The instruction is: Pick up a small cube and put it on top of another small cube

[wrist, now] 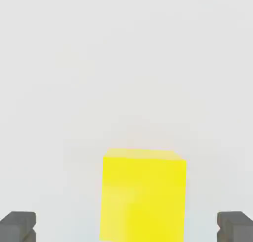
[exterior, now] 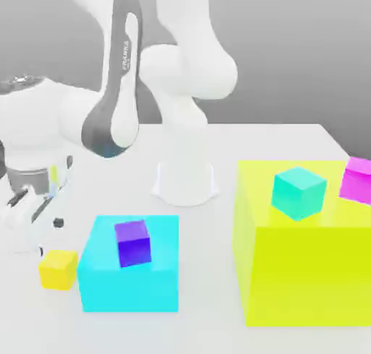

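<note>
little of the stacking is done: the small yellow cube (exterior: 59,270) sits on the table (exterior: 210,280), free of any grip, and nothing has been put on top of another small cube. the pick, the lift, the carry across, the setting down and the letting go are all left. what seems to be in hand is the approach, with the tool low and near its goal. the gripper (exterior: 50,237) has its jaws spread wide apart with nothing clamped between them; in the hand view the yellow cube shows between the lines of the two fingertips, roughly midway and touching neither. in the exterior view the cube lies at about six o'clock from the gripper, a shade towards five, and just beside the cyan block (exterior: 159,291), at that block's nine o'clock. the purple cube (exterior: 133,244) rests on the cyan block, between two and three o'clock from the yellow one. farther off on much the same bearing, the teal cube (exterior: 298,193) and the magenta cube (exterior: 357,181) rest on the big yellow-green block (exterior: 308,276). which of these is meant as the base, i cannot tell; the purple one is nearest.
</note>
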Motion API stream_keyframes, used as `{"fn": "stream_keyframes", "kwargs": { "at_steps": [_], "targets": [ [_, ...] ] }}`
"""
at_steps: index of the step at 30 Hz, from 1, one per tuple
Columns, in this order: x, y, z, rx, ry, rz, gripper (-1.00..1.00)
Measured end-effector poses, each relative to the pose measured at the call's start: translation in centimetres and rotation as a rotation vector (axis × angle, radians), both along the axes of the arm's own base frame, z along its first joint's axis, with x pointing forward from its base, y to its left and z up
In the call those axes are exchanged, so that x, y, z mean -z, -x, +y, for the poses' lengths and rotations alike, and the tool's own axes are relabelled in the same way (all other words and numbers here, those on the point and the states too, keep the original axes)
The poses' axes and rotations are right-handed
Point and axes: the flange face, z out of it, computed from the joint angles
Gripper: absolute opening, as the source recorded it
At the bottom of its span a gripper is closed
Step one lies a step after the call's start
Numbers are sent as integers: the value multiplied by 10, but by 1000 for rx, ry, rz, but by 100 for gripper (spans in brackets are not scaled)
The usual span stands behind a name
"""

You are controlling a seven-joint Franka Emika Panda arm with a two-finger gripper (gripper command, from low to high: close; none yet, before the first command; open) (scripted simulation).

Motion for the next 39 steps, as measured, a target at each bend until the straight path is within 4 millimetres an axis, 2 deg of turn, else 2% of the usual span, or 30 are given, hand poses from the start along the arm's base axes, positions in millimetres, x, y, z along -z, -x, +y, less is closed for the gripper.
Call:
{"fn": "stream_keyframes", "kwargs": {
  "at_steps": [3, 4, 11, 16, 17, 18, 22, 23, 26, 28, 32, 36, 37, 39],
  "targets": [
    [33, 1, 1, 4, -2, 3, 0],
    [40, 2, 1, 4, -2, 4, -100],
    [40, 2, 1, 5, 0, 2, -100],
    [-6, 1, 1, 5, -1, 1, -100],
    [-17, -1, 3, 1, 0, 3, -100],
    [-29, -11, 11, -13, 3, 3, -100],
    [-83, -64, 67, -98, 15, 3, -100],
    [-97, -77, 90, -133, 17, 2, -100],
    [-141, -102, 145, -186, 19, -2, -100],
    [-171, -111, 188, -231, 17, -5, -100],
    [-226, -110, 287, -340, 9, -7, -100],
    [-276, -79, 388, -463, 1, -1, -100],
    [-277, -71, 405, -485, 0, 1, -100],
    [-258, -66, 417, -502, -1, 3, -100]
  ]
}}
